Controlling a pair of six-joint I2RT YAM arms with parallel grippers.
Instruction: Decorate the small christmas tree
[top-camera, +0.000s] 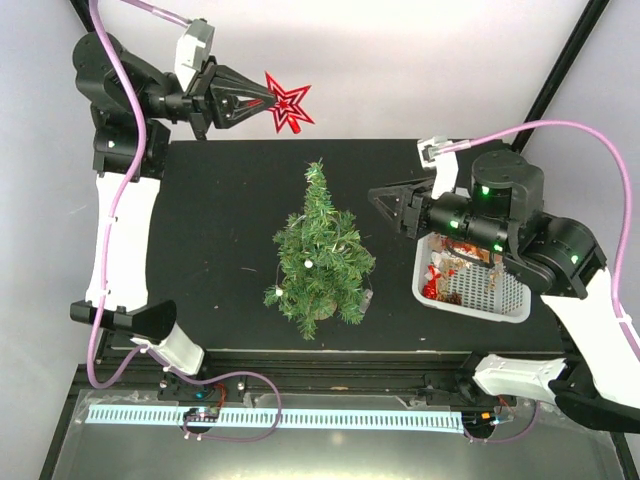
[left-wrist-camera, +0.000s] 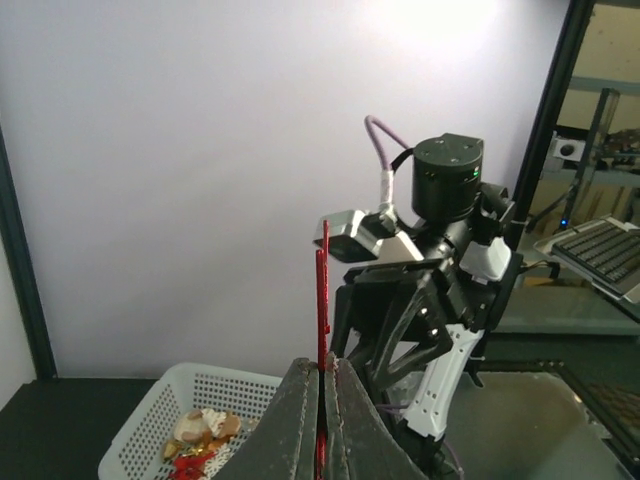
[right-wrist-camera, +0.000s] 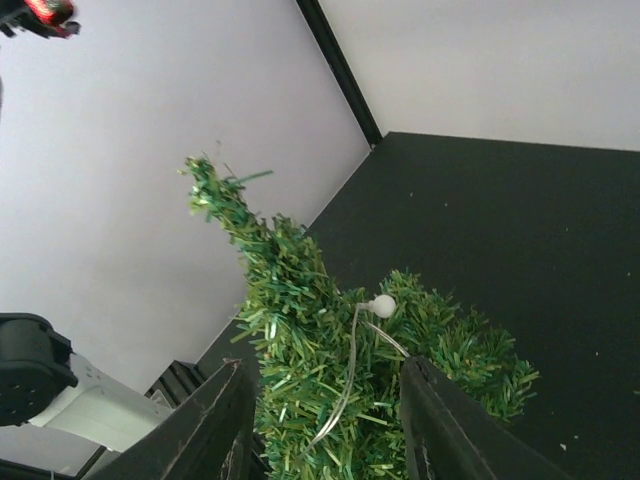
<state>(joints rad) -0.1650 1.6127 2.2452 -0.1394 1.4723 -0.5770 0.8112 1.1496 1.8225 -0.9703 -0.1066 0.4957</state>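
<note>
The small christmas tree (top-camera: 320, 255) stands upright in the middle of the black table, with a thin wire and a white bulb (right-wrist-camera: 381, 305) draped on its branches. A red star (top-camera: 288, 103) hangs in the air past the table's far edge, up and left of the treetop, with my left gripper (top-camera: 265, 100) shut on it. In the left wrist view the star (left-wrist-camera: 322, 300) is edge-on, pinched in the left gripper (left-wrist-camera: 322, 362). My right gripper (top-camera: 385, 212) is open just right of the tree. The tree (right-wrist-camera: 300, 300) fills the gap beyond the right gripper (right-wrist-camera: 323, 363).
A white perforated basket (top-camera: 480, 305) with several red, gold and white ornaments (top-camera: 455, 275) sits at the table's right, under the right arm. The left wrist view also shows that basket (left-wrist-camera: 150, 420). A lit strip (top-camera: 280, 415) runs along the near edge.
</note>
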